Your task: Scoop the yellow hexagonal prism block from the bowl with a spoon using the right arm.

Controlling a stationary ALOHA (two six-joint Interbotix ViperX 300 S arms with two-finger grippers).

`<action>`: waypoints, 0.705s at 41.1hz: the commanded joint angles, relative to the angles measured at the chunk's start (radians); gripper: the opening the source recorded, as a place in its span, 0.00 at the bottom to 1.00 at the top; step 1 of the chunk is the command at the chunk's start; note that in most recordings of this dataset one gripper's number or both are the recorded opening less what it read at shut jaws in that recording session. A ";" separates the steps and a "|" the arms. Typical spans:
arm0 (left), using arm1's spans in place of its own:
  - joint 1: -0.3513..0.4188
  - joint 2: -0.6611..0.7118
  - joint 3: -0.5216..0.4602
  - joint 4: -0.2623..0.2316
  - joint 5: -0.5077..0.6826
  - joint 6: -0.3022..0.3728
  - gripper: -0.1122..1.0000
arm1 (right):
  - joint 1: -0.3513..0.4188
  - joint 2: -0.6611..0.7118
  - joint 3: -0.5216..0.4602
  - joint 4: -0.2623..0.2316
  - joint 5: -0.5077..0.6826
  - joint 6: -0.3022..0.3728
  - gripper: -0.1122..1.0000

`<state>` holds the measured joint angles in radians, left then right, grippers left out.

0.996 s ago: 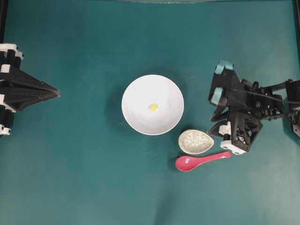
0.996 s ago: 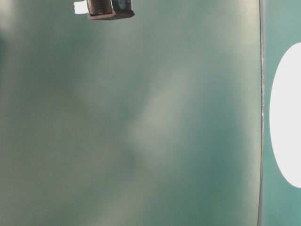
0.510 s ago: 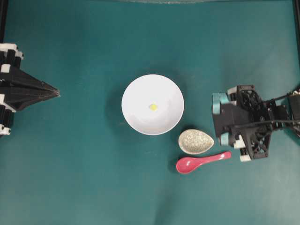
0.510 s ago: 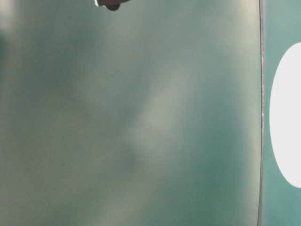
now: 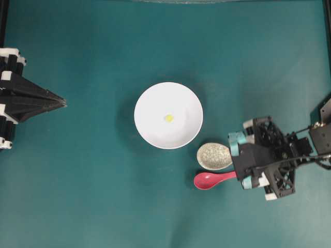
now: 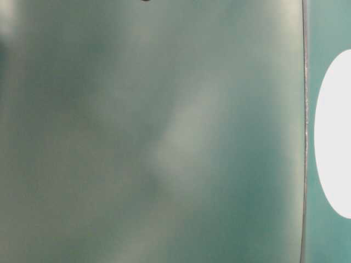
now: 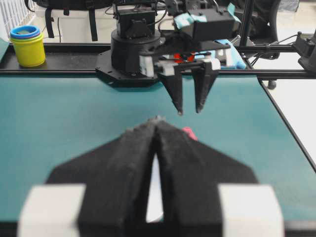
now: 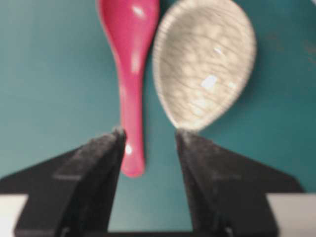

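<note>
Two right gripper [image 8: 147, 136] fingers [image 8: 101, 148] spread wide, empty, spoon [image 8: 131, 74] handle end between tips, nearer one finger. Advice: centre on handle, descend, then close. Left gripper [image 7: 157, 128] pressed shut, parked. Yellow hexagonal prism block [image 5: 168, 118] sits mid bowl [image 5: 150, 132]. Speckled spoon rest [image 8: 205, 61] just beside spoon. Table-level view blurred; handle hidden under gripper overhead.

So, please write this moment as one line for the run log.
phase: approach | right gripper: open above spoon handle end, not gripping | left gripper: shut | yellow block: in bowl | spoon rest: beside spoon
</note>
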<state>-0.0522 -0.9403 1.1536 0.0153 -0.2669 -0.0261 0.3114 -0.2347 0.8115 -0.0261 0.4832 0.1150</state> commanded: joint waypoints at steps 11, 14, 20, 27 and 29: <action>-0.003 0.008 -0.029 -0.002 -0.012 -0.002 0.12 | 0.031 0.063 0.077 0.083 -0.196 0.002 0.56; -0.003 0.008 -0.029 -0.003 -0.012 -0.005 0.12 | 0.031 0.072 0.100 0.083 -0.225 0.002 0.56; -0.003 0.008 -0.029 -0.003 -0.012 -0.018 0.12 | 0.031 0.080 0.120 0.092 -0.290 0.002 0.56; -0.003 0.008 -0.031 -0.002 -0.012 -0.018 0.12 | 0.031 0.106 0.124 0.091 -0.322 0.002 0.56; -0.003 0.008 -0.031 -0.002 -0.012 -0.020 0.12 | 0.031 0.117 0.126 0.091 -0.325 0.002 0.56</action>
<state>-0.0522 -0.9403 1.1536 0.0138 -0.2654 -0.0445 0.3375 -0.1197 0.9434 0.0614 0.1703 0.1166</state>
